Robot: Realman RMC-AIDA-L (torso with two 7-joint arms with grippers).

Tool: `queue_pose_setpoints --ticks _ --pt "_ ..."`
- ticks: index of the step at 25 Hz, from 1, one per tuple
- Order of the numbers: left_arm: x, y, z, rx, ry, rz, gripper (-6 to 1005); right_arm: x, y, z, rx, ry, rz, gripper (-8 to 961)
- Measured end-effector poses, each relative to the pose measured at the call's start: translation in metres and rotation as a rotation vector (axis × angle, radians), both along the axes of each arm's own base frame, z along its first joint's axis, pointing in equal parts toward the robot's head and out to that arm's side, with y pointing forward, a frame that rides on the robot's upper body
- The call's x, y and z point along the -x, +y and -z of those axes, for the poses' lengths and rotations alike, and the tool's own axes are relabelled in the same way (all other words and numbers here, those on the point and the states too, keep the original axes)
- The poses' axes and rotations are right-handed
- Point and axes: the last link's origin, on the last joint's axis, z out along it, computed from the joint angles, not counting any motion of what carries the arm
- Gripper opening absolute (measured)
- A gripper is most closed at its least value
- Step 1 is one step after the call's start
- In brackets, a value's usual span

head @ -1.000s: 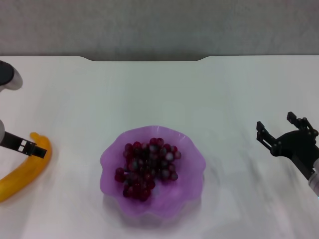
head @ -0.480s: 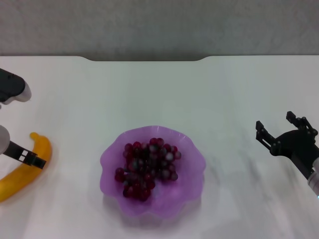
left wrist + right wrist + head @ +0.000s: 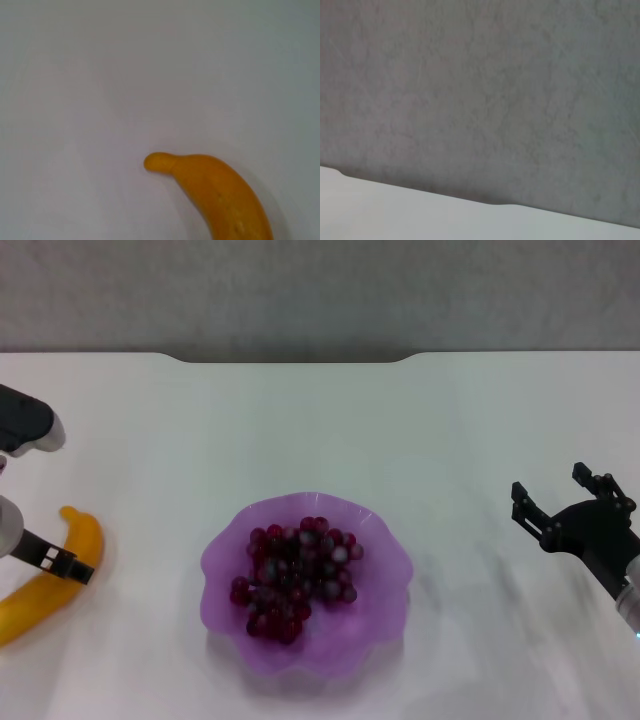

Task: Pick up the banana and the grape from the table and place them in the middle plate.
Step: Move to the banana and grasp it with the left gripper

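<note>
The banana lies on the white table at the far left; the left wrist view shows its tip end from close above. My left gripper is right over the banana, with a black part of it crossing the fruit. The grape bunch lies inside the purple scalloped middle plate at the centre front. My right gripper is open and empty above the table at the far right, well away from the plate.
The table's far edge has a notch with a grey wall behind it, which also fills the right wrist view.
My left gripper has come down a little over the banana and more of its arm housing shows at the left. The right arm, the plate and the grapes have not moved.
</note>
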Motion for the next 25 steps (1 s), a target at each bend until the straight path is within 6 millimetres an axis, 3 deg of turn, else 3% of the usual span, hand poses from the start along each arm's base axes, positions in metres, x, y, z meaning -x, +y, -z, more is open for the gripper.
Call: queue_pose_setpoints --ticks 21,25 --pt "0.009 0.002 0.011 0.012 0.013 -0.029 877 0.003 0.002 0.002 0.012 -0.007 -0.016 861" --pt "0.009 0.002 0.013 0.017 0.013 -0.03 757 0.004 0.001 0.003 0.014 -0.008 -0.017 861"
